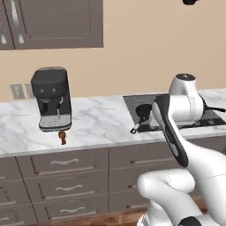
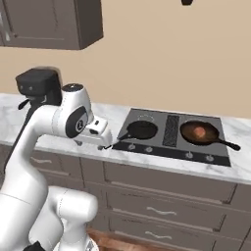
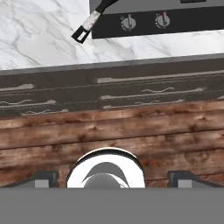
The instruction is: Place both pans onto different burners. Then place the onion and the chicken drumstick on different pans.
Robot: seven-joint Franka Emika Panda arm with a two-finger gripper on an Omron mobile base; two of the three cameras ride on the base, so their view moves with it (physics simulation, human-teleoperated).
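No legible text, labels, brands or numbers: the cooktop (image 2: 171,128) carries only thin white burner circles, its knobs (image 3: 128,22) show small red pointer marks, and the coffee machine (image 1: 52,98) front is unmarked.

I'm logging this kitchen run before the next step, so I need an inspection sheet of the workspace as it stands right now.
Surface: white marble counter with a dark cooktop set into it.
Job's things: black pan on a left burner, its handle reaching past the cooktop's front left corner; brown-interior pan on a right burner with a pinkish piece of food inside. That piece is not the drumstick, which lies on the counter in front of the coffee machine.
Clutter: coffee machine.
Claw: open, holding nothing, pointed down at the wood floor.
Cables: nothing seen.
Surroundings: grey drawers, upper cabinets, beige wall.
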